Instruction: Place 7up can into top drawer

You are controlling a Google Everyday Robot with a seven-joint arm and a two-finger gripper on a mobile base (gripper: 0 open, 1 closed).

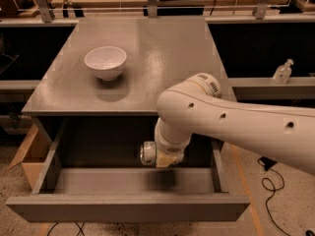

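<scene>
The top drawer (128, 206) of the grey cabinet is pulled wide open, and its floor is bare. My gripper (165, 161) hangs below the white wrist inside the drawer opening, right of its middle. It is shut on the 7up can (146, 153), which lies sideways with its silver end facing left. The can is held a little above the drawer floor, over a dark shadow. The wrist and fingers hide most of the can.
A white bowl (105, 62) stands on the cabinet top (162, 48) at the left. My big white arm (236, 124) crosses in from the right over the drawer's right side. A cardboard box (29, 156) is on the floor at the left, a cable (268, 183) at the right.
</scene>
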